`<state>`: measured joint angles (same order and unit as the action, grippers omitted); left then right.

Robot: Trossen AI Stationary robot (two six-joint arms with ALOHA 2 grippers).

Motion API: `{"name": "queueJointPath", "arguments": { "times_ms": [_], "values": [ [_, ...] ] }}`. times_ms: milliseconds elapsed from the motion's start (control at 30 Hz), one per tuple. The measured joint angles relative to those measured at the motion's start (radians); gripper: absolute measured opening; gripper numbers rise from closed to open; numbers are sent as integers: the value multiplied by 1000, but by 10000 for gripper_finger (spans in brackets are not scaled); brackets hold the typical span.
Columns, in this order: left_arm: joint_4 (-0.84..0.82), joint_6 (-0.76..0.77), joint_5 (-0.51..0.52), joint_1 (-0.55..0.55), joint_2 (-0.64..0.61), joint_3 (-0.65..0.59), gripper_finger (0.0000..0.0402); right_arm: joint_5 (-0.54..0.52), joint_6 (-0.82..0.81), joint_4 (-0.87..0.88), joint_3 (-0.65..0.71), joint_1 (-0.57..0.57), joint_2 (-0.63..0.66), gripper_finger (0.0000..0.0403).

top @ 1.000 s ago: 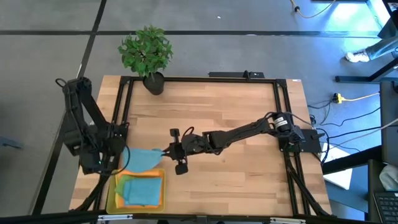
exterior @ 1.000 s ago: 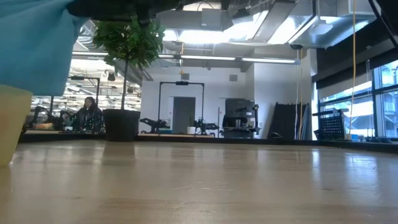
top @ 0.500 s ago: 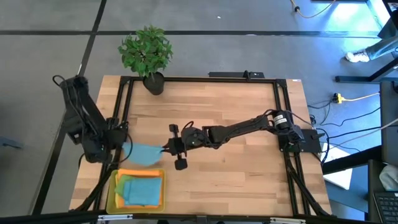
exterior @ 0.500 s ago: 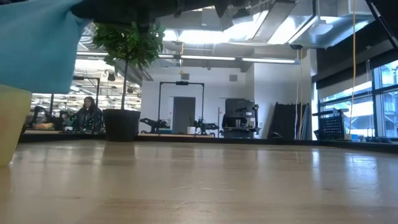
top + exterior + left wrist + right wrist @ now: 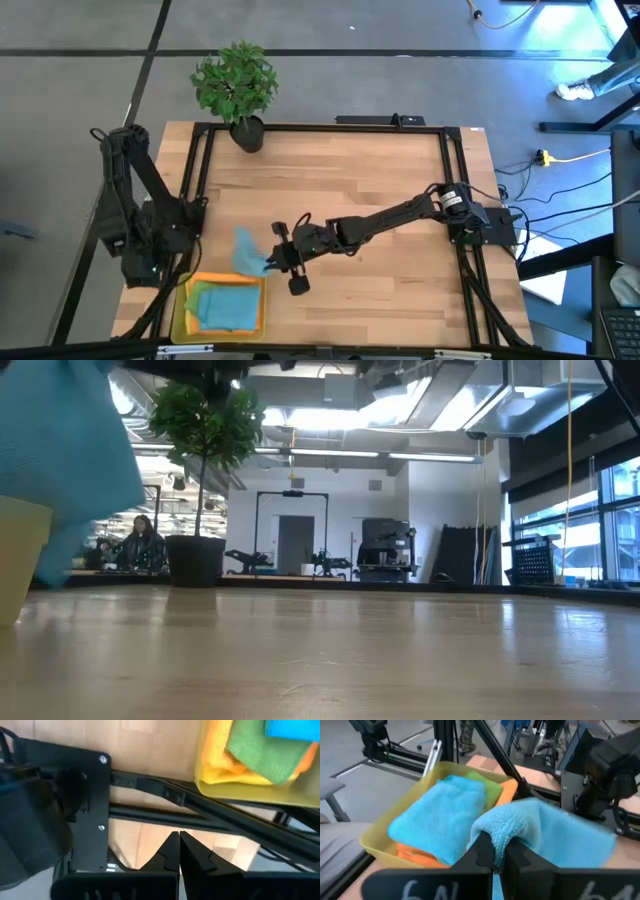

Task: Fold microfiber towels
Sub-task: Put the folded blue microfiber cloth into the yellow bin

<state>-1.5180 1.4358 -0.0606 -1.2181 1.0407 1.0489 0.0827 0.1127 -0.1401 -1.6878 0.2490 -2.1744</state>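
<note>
From above, the right arm reached across the wooden worktop [image 5: 380, 170] toward its left front corner, and the right hand [image 5: 272, 262] was clenched on a teal-blue towel [image 5: 246, 250] that hung bunched just behind the yellow tray [image 5: 178, 310]. A second teal-blue towel [image 5: 228, 306] lay folded on top of the pile in that tray, with orange cloth showing at the tray's back edge. The left arm stood drawn back at the worktop's left edge, its hand [image 5: 140, 268] over the black frame beside the tray. A potted plant [image 5: 236, 88] stood at the back edge.

At table height, the held towel [image 5: 62, 455] hung at the upper left, drooping behind the tray's wall [image 5: 20, 560]. The plant [image 5: 200, 470] stood behind, and a person [image 5: 138, 542] sat far off in the room.

In the left wrist view, the left hand [image 5: 177, 851] showed its two dark fingers pressed together on nothing, above the frame bars. The tray [image 5: 240, 795] held a yellow towel [image 5: 217, 755], a green towel [image 5: 265, 752] and a blue one [image 5: 292, 729] stacked.

In the right wrist view, the right hand's fingers [image 5: 482, 851] pinched a fold of the lifted towel [image 5: 545, 832], with the tray [image 5: 377, 837] and its folded blue towel [image 5: 440, 817], green towel [image 5: 491, 791] and orange towel [image 5: 415, 855] beyond.
</note>
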Motion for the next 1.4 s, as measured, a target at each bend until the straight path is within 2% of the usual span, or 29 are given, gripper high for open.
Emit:
{"name": "queueJointPath", "arguments": {
  "times_ms": [67, 167, 467, 567, 667, 867, 1000, 1133, 1200, 1400],
  "values": [
    [14, 22, 7, -35, 20, 1, 1, -3, 0, -2, 0, 5, -4, 8],
    [44, 52, 84, -79, 42, 1, 1, -5, -3, -14, 0, 6, -4, 8],
    [74, 41, 638, -152, 46, -2, 4, 2, 20, 124, -79, -28, -3, 8],
    [70, -28, 734, -144, 46, -3, 28, 23, 49, 213, -128, -23, -4, 8],
    [70, -97, 809, -101, 46, -4, 68, 15, 52, 310, -165, -16, -3, 8],
    [77, -210, 854, 22, 46, -5, 165, -10, 54, 385, -206, -13, -3, 8],
    [146, -361, 860, 111, 46, -5, 205, -10, 56, 409, -214, -13, -3, 8],
    [282, -562, 859, 179, 34, -14, 214, -10, 57, 416, -214, -10, -3, 8],
    [393, -659, 854, 198, 1, -57, 214, -10, 57, 418, -214, -7, -3, 8],
    [610, -706, 779, 246, -230, -317, 214, -12, 78, 427, -214, 10, -3, 8]
  ]
}}
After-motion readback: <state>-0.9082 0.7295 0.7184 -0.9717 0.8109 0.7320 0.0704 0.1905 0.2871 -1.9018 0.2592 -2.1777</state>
